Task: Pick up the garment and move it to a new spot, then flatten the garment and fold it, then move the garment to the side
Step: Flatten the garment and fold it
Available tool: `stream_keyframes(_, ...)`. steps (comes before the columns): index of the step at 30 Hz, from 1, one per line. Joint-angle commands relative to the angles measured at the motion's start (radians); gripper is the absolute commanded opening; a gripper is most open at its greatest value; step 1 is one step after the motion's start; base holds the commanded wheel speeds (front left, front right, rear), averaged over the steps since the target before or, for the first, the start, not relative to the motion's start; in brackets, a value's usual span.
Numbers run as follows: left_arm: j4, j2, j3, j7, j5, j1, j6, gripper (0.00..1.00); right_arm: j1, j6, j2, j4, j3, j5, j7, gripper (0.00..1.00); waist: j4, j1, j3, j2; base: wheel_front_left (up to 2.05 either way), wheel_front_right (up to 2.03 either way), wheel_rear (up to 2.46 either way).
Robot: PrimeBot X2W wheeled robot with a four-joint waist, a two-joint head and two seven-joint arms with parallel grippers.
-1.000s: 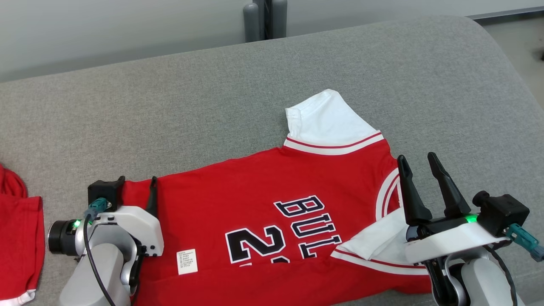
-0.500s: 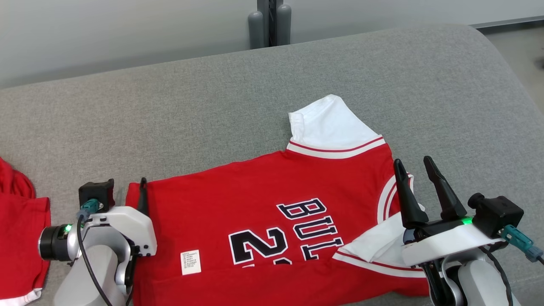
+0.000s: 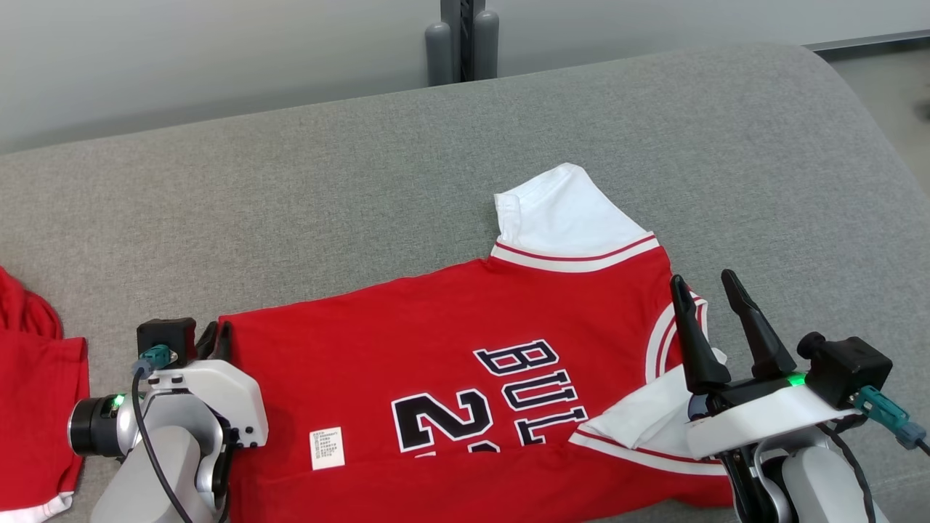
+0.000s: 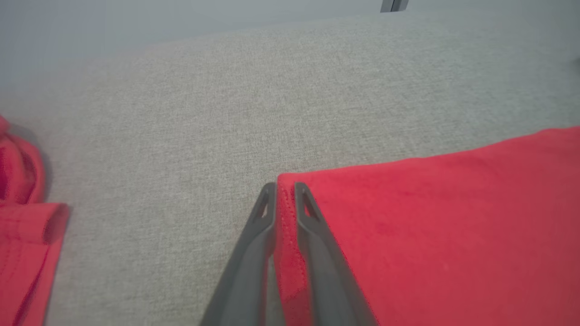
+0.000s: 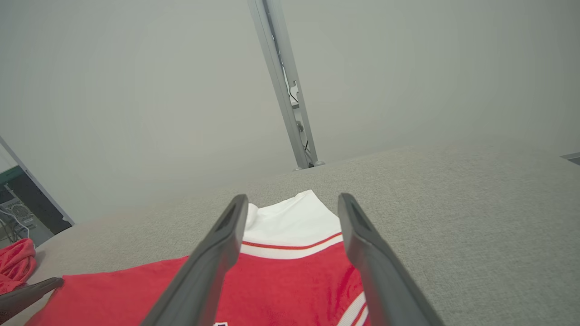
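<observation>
Head view: a red jersey (image 3: 436, 334) is lying flat, print up, on a grey padded surface (image 3: 290, 203), stretching from one pair of fingers to the other. At its hem corner the left fingers (image 4: 263, 213) are drawn nearly together, pinching the red edge between their tips. Over the collar end the right fingers (image 3: 694, 334) are standing wide apart, gripping nothing, with a folded-in white sleeve (image 3: 639, 421) just beside their base. Another red garment (image 3: 36, 392) is lying well left of the left fingers.
</observation>
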Motion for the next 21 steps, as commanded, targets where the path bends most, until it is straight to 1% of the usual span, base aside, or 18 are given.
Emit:
stream_keyframes(1,-0.008,0.007,0.003,-0.011,-0.005,0.0,-0.005,0.0,0.001,0.0,-0.008,0.002,-0.005,0.009,-0.006,1.0,0.002,0.0,0.002,0.0,0.0,0.0,0.0)
stream_keyframes(7,-0.018,0.007,-0.004,-0.018,-0.017,-0.013,-0.027,0.0,-0.001,0.0,-0.008,0.005,-0.011,0.005,-0.006,1.0,0.015,0.0,0.009,0.0,0.0,0.0,0.0)
stream_keyframes(12,-0.029,-0.011,-0.011,-0.016,-0.028,-0.009,-0.042,0.0,-0.011,0.0,-0.017,0.008,-0.026,0.004,-0.006,1.0,0.036,0.0,0.012,0.0,0.0,0.0,0.0)
stream_keyframes(15,-0.029,-0.011,-0.013,-0.011,-0.035,-0.012,-0.049,0.0,-0.02,0.0,-0.018,0.011,-0.026,-0.003,-0.006,1.0,0.046,0.0,0.011,0.0,0.0,0.0,0.0)
stream_keyframes(21,-0.048,-0.021,-0.01,-0.05,-0.043,-0.023,-0.046,0.0,-0.021,0.0,-0.014,0.014,-0.025,-0.006,-0.006,1.0,0.058,0.0,0.011,0.0,0.0,0.0,0.0)
